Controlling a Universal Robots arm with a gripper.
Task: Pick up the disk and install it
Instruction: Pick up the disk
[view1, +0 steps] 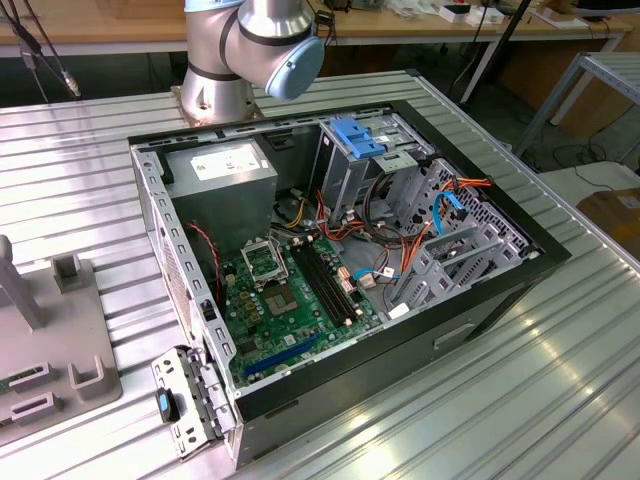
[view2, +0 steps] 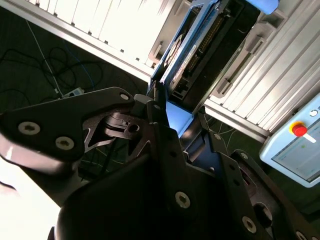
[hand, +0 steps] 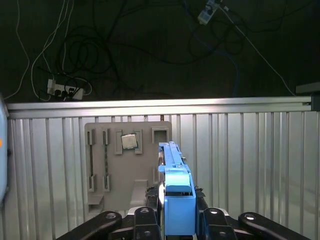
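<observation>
In the exterior view an open computer case (view1: 470, 310) lies on the ribbed metal bench (view1: 560, 400), with the arm's base (view1: 225, 70) behind it and a grey holder tray (view1: 60, 350) at the exterior view's left. In the first wrist view the claw (hand: 177, 220) is closed on the disk (hand: 176, 185), whose blue frame stands edge-on between the fingers; well below lie the bench, the tray with a chip (hand: 129, 141) in it, and cables (hand: 100, 45) on the floor. The second wrist view adds the disk's dark broad face (view2: 200, 50) reaching out from the clamped claw (view2: 180, 122).
</observation>
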